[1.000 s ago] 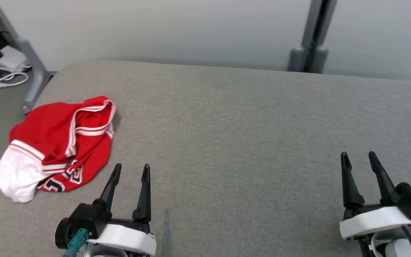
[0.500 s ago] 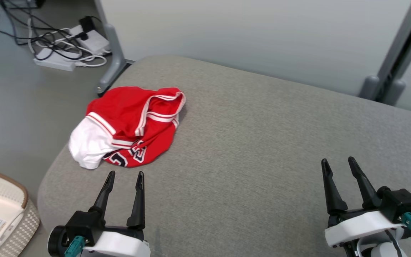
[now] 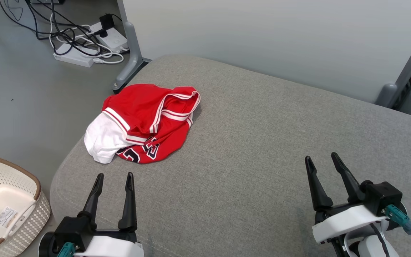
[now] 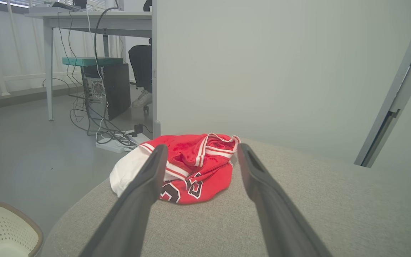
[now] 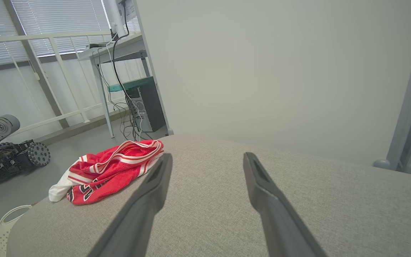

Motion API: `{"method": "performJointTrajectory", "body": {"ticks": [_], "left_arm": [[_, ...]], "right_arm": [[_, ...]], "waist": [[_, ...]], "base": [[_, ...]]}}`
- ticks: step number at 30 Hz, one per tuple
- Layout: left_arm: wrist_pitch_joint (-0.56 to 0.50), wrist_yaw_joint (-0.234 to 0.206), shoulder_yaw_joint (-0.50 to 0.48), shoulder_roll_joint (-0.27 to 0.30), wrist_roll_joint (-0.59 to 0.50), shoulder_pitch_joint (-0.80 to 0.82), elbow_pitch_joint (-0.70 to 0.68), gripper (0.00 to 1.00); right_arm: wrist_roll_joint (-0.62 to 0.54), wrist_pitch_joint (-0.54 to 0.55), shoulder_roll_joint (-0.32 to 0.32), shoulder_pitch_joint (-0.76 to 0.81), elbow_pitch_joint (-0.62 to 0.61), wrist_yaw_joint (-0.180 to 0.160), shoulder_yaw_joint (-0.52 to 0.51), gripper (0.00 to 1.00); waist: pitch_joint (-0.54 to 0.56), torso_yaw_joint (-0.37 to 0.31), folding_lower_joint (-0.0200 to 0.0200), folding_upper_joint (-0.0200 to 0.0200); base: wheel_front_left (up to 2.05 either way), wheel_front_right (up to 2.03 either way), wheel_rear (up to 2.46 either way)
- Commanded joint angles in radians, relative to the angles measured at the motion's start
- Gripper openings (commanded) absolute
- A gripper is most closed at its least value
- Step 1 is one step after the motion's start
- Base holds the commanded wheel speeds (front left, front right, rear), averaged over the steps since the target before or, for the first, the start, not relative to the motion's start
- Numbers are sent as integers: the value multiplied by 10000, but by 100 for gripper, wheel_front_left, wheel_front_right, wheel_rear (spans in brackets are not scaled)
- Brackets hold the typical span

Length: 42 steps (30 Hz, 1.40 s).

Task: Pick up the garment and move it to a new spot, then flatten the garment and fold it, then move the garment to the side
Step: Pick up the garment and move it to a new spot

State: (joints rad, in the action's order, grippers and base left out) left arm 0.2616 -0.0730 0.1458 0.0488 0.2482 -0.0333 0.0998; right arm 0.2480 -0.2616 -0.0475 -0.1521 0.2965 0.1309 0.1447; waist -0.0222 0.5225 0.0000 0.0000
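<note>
The garment [image 3: 145,123] is a red jersey with white trim, dark numerals and a white part, lying crumpled near the far left corner of the grey cushioned surface [image 3: 262,135]. It also lies ahead between the fingers in the left wrist view, garment [image 4: 191,167], and off to the left in the right wrist view, garment [image 5: 109,169]. My left gripper [image 3: 114,176] is open and empty, a short way in front of the garment. At the lower right my right gripper [image 3: 321,159] is open and empty too, far from the cloth.
A white perforated basket [image 3: 16,178] stands on the floor at the lower left. Power strips and cables [image 3: 84,43] lie on the floor behind, beside a grey frame leg [image 3: 130,46]. A wall runs behind the surface. Another grey post [image 3: 405,85] stands at the right.
The head view has swung left and down, so the floor, cables and basket have come in. The garment lies as before. Both grippers stay open.
</note>
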Motion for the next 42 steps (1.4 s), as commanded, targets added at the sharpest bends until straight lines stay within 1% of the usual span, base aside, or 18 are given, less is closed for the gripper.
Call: {"method": "performJointTrajectory", "body": {"ticks": [1,18,24,26,29,33,35,39,42], "left_arm": [[42,-76,-29,36,85,-16,-50,100],[42,-163,103,34,136,192,98,100],[42,-157,46,34,195,273,110,100],[41,-128,28,34,166,286,450,100],[32,-10,-172,53,-64,753,1010,100],[30,311,-510,98,-184,1294,1571,100],[30,491,-682,171,-79,1736,1968,100],[30,759,-925,415,46,2782,2890,100],[-116,893,-1119,779,163,3645,3601,100]], "right_arm": [[-32,-52,-63,-72,26,-4,19,100],[-105,-52,-63,118,58,-4,-91,100],[-236,-52,-63,22,-40,-4,-140,100],[-372,-52,-65,-18,-127,-4,-220,100],[-614,-52,-60,-15,-300,-4,-317,100],[-1131,29,-69,-260,-518,-4,-438,100],[-1415,185,-63,-423,-749,-4,-485,100],[-1833,500,-89,-650,-1279,-4,-531,100],[-1992,700,-130,-837,-1672,-4,-507,100]], "waist": [[-20,2,0,0],[-35,-56,0,0],[-223,-40,0,0],[-379,-34,0,0],[-761,-83,0,0],[-1504,-415,0,0],[-1961,-601,0,0],[-2698,-959,0,0],[-3164,-1289,0,0]], "base": [[0,0,0],[0,0,0],[0,0,0],[0,0,0],[0,0,0],[0,0,0],[0,0,0],[0,0,0],[0,0,0]]}}
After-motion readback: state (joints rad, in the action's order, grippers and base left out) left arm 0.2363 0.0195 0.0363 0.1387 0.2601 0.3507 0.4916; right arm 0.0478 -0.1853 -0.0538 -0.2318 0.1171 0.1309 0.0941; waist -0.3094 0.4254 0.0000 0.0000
